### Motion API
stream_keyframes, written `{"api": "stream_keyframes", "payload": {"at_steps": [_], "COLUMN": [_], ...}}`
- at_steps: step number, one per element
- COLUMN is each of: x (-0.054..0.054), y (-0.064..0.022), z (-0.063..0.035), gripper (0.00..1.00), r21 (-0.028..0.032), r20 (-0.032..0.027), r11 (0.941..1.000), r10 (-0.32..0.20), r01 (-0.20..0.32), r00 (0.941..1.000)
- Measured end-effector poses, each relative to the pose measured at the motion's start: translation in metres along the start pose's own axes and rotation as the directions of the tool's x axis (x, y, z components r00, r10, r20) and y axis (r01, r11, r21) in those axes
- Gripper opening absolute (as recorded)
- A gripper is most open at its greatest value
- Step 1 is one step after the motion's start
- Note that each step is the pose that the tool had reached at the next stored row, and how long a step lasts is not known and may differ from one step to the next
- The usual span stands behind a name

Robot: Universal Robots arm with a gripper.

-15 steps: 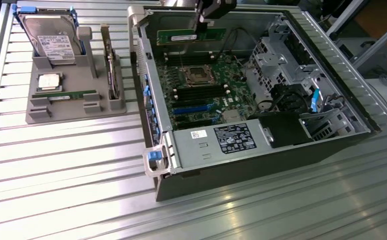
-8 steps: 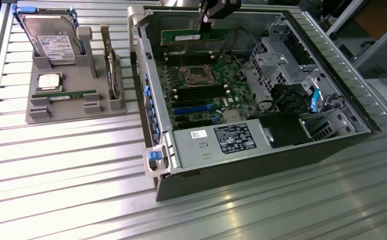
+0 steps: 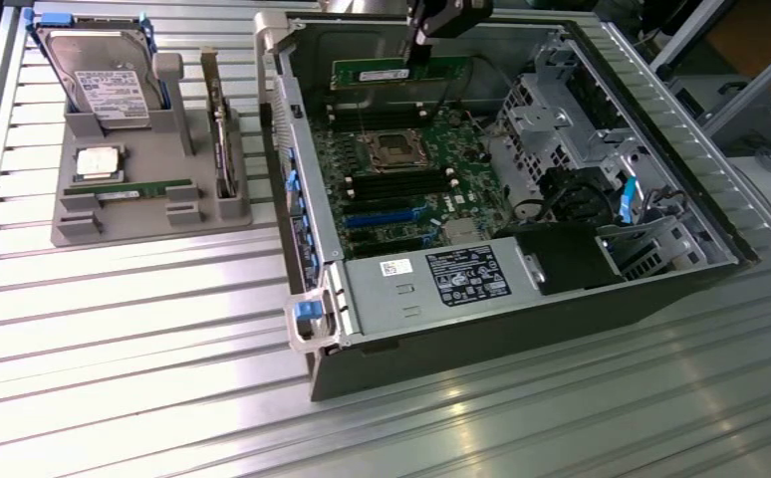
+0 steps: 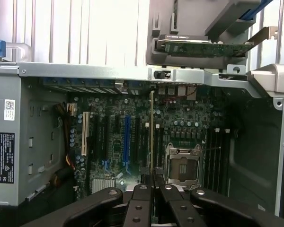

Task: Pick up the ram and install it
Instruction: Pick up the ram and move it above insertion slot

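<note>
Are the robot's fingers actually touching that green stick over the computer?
Touching. The wrist view shows the fingers pressed shut against both faces of the thin ram, seen edge-on, with no gap.

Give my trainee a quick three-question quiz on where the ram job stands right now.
1. True or false: the pincer is shut on a ram.
2. How many ram sticks lie in the grey tray?
3. The held ram hangs over: A the open computer case, B the grey tray, C the table.
Key: 1 true; 2 one, the spare stick; 3 A.
</note>
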State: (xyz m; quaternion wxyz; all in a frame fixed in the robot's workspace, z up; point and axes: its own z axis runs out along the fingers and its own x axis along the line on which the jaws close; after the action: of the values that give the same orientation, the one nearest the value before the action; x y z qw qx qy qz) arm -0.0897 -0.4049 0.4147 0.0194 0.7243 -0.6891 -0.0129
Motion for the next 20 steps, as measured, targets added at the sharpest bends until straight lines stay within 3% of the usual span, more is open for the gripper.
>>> {"api": "stream_keyframes", "payload": {"at_steps": [20], "x": [0.001], "y": [-0.0257], "z": [-0.0012], "gripper": [0.12], "r21": [0.0000], "r20": [-0.0007], "r11": [1.0000], "r10": [0.000], "r01": [0.000], "r00": [1.0000]}}
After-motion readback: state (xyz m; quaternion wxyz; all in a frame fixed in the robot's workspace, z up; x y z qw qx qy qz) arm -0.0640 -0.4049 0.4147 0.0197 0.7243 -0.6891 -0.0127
